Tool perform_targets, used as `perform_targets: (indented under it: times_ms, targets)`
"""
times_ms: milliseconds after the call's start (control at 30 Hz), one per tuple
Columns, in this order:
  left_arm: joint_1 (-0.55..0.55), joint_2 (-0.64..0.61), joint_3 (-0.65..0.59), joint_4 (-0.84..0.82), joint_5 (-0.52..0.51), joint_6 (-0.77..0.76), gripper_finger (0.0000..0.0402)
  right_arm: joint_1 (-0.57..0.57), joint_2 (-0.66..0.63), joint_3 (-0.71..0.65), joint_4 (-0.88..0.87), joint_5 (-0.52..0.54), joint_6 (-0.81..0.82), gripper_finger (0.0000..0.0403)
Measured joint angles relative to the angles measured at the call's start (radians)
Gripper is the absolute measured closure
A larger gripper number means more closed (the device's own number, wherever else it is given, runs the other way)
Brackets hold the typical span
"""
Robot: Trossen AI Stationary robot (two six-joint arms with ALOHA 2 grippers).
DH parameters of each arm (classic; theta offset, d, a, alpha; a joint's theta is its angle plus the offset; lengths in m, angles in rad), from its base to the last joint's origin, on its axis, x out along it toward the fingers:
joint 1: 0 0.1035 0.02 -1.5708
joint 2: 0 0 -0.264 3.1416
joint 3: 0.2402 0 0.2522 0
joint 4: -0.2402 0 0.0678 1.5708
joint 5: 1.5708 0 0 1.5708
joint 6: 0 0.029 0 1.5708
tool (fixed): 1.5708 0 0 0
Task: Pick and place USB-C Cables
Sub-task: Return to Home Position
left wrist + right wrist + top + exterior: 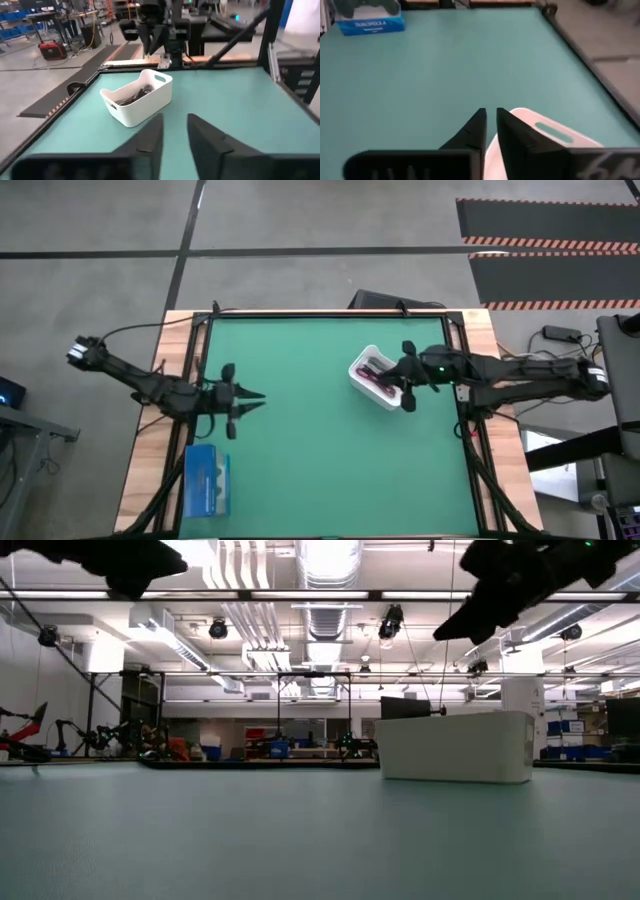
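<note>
The right gripper [404,376], fingers nearly together and empty, hovers above the white bin [362,363] holding the cables [375,376]; the left gripper [256,401], apart, is farther.

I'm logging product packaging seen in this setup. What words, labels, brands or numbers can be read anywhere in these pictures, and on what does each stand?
Blue box: a white word along its front edge, possibly "DUALSHOCK 4", but too blurred to be sure.
Same blue box from above: print too small to read.
White bin: no text visible.
Green table: no markings.
Background room shelves and equipment: any labels too small to read.
</note>
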Motion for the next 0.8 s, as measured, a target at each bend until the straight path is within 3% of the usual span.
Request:
perform_targets:
  times_ms: [167,533,800]
  targets:
    - [0.002,-0.168,-0.101,0.006,0.0,-0.032,0.0395,0.0,-0.128,-0.117,0.085,-0.002,-0.063,0.0393]
    - [0.004,-0.474,-0.245,0.006,0.0,0.012,0.0401,0.0,-0.353,-0.224,0.101,-0.009,-0.144,0.0394]
    - [0.004,-0.648,-0.317,-0.002,0.014,0.073,0.0401,0.0,-0.483,-0.325,0.227,-0.04,-0.191,0.0394]
